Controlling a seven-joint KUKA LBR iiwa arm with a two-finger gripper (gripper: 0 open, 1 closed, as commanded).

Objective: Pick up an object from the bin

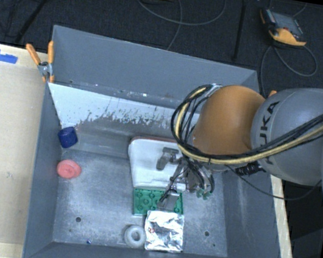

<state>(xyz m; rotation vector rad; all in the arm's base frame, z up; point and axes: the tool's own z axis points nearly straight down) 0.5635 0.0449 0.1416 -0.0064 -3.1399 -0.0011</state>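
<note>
My gripper (170, 193) hangs below the orange wrist cover in the middle of the bin, its tips just above a green studded building plate (150, 202). Partly under the gripper, a white rectangular dish (144, 159) lies just behind the green plate. A crinkled silver foil packet (163, 231) sits in front of the green plate, touching its near edge. Left of the packet rests a small grey ring (134, 235).
Near the bin's left wall lie a blue cap-like cylinder (68, 136) and, nearer the front, a pink round disc (69, 169). The arm and its cables cover the bin's right rear part.
</note>
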